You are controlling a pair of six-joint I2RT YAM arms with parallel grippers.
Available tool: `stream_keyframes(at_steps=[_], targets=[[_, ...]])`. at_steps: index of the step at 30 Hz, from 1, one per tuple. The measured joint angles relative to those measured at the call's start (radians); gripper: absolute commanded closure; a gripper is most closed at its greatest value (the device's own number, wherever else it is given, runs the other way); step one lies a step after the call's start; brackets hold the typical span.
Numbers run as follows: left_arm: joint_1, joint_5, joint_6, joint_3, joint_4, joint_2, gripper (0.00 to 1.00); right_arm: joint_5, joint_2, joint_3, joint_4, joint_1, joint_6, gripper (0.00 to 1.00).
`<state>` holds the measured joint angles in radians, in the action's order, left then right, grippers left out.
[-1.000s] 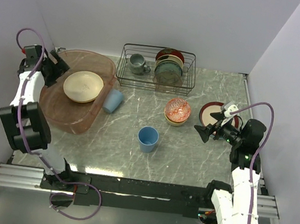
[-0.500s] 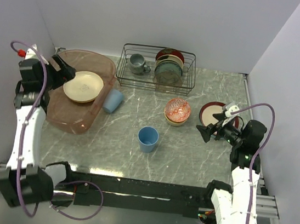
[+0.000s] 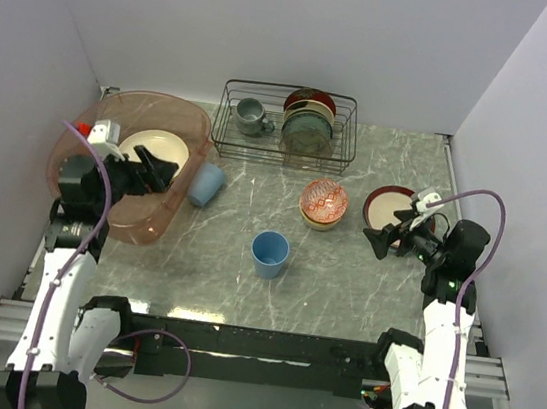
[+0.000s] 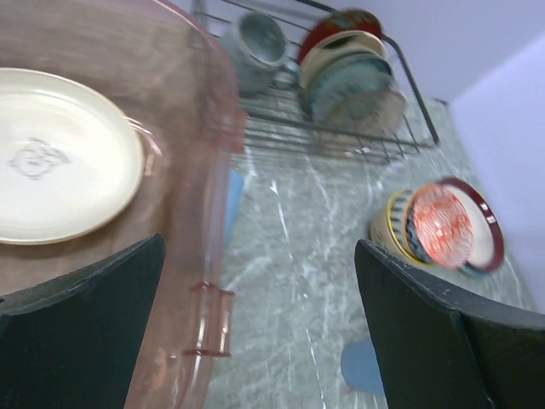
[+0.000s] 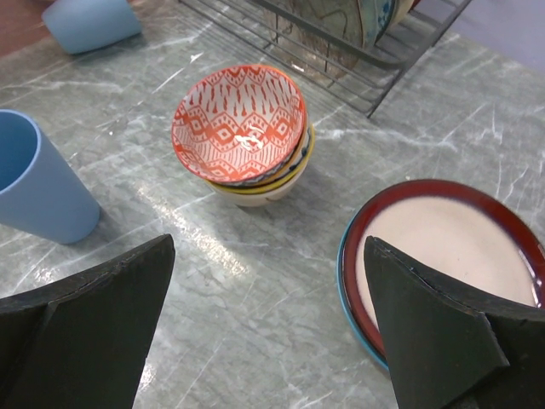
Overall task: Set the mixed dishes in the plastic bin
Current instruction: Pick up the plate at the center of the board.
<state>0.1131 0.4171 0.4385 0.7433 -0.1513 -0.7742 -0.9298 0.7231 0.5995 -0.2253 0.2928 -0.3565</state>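
The pinkish plastic bin [image 3: 140,225] sits at the left with a cream plate [image 3: 148,143] inside it. My left gripper [image 3: 162,171] hovers open and empty over the bin's right side, by the plate's near edge. One light-blue cup [image 3: 206,184] lies against the bin's right wall. Another blue cup [image 3: 269,253] stands upright mid-table. A red-patterned bowl [image 3: 323,202] tops a stack of bowls. A dark red plate [image 3: 386,205] lies at the right. My right gripper [image 3: 380,241] is open just in front of that plate, holding nothing.
A black wire rack [image 3: 283,130] at the back centre holds a grey mug [image 3: 251,115] and upright plates. White walls close in the table on three sides. Bare marble lies between the upright cup and the bowls.
My left arm has swung inward from the bin's far-left corner, its gripper now pointing right over the plate. The right gripper has hardly moved.
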Motion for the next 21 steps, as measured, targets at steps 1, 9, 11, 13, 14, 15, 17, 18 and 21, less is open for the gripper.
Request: stream_keyframes(at_steps=[1,9,11,13,14,15,17,18,21], targets=[[-0.004,0.017,0.0,-0.024,0.016,0.014,0.01,-0.001,0.003,-0.002,0.0,0.003,0.0,0.0],[-0.028,0.075,-0.011,-0.116,0.061,0.038,0.01,-0.037,0.013,-0.01,0.001,0.029,-0.004,0.0],[-0.03,0.077,-0.011,-0.117,0.066,0.045,0.01,-0.04,0.018,-0.013,0.0,0.035,-0.007,0.0],[-0.03,0.084,-0.011,-0.117,0.072,0.052,0.01,-0.036,0.027,-0.013,0.0,0.042,-0.012,0.0],[-0.03,0.086,-0.011,-0.117,0.077,0.053,0.01,-0.03,0.03,-0.014,-0.001,0.045,-0.016,0.0],[-0.032,0.089,-0.011,-0.117,0.081,0.054,0.01,-0.022,0.031,-0.014,-0.003,0.048,-0.021,0.0],[-0.032,0.094,-0.011,-0.117,0.08,0.051,0.01,-0.003,0.03,-0.016,-0.008,0.05,-0.032,0.0],[-0.032,0.095,-0.011,-0.117,0.078,0.05,0.01,0.008,0.027,-0.018,-0.011,0.051,-0.039,0.0],[-0.032,0.095,-0.012,-0.116,0.069,0.045,0.01,0.051,0.014,-0.019,-0.026,0.052,-0.058,0.0]])
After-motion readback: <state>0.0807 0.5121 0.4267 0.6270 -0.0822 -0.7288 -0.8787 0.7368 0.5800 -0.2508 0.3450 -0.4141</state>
